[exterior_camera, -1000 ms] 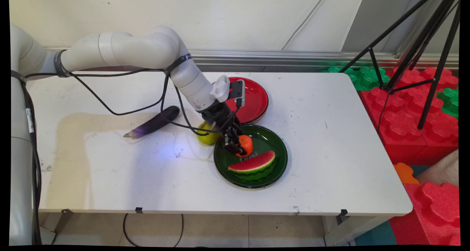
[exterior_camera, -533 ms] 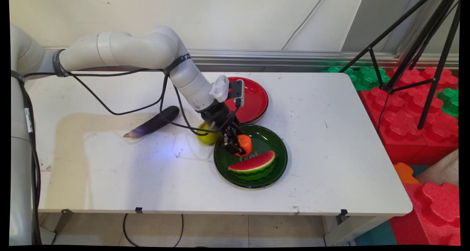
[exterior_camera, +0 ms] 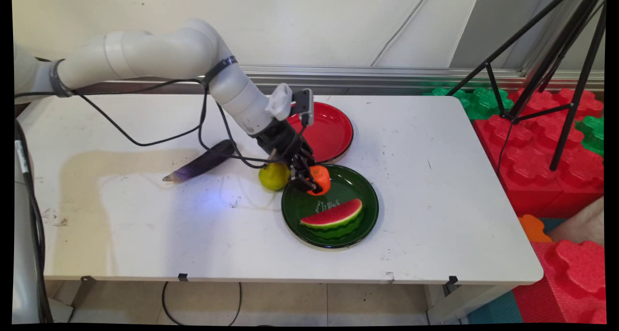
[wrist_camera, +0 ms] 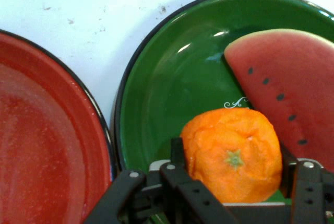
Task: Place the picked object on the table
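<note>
My gripper [exterior_camera: 309, 180] is shut on an orange [exterior_camera: 319, 179], held just above the back-left part of a green plate [exterior_camera: 360, 186]. A watermelon slice [exterior_camera: 333, 217] lies on that plate, in front of the orange. In the hand view the orange [wrist_camera: 232, 153] sits between my two fingers, with the green plate [wrist_camera: 172, 83] and the watermelon slice [wrist_camera: 287, 85] below it. A red plate [exterior_camera: 333, 130] stands just behind the green one, seen at the left as the red plate [wrist_camera: 47, 151] in the hand view.
A yellow-green lemon-like fruit [exterior_camera: 273, 176] rests on the table against the green plate's left rim. A purple eggplant [exterior_camera: 200, 161] lies further left. Black cables hang from the arm above them. A black tripod [exterior_camera: 546, 55] and red and green foam blocks [exterior_camera: 546, 147] stand right of the table.
The gripper has risen with the orange in it, lifting the orange off the green plate. The watermelon slice and the other things have stayed put.
</note>
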### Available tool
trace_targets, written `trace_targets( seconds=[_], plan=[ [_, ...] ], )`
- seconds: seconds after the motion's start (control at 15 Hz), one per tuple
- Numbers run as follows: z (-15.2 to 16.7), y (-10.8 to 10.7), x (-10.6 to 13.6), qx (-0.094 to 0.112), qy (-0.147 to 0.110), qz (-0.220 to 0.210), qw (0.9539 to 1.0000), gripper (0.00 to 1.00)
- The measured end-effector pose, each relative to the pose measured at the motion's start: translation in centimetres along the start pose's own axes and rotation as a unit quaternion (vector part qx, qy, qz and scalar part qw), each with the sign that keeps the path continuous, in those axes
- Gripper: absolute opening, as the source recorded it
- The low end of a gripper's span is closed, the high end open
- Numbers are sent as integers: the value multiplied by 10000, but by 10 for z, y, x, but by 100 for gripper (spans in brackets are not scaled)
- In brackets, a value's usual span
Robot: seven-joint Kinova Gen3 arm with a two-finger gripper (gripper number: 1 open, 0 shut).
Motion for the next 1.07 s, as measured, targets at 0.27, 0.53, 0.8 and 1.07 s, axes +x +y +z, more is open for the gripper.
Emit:
trace_targets(
  seconds=[0.27, 0.53, 0.8, 1.07],
  plan=[
    [-27, 2, -1, 62, 157, -53, 9998, 0],
    [-64, 7, -6, 106, 319, -127, 9994, 0],
    [-101, 13, -15, 140, 411, -194, 9989, 0],
    [-138, 22, -28, 138, 387, -219, 9989, 0]
  ],
)
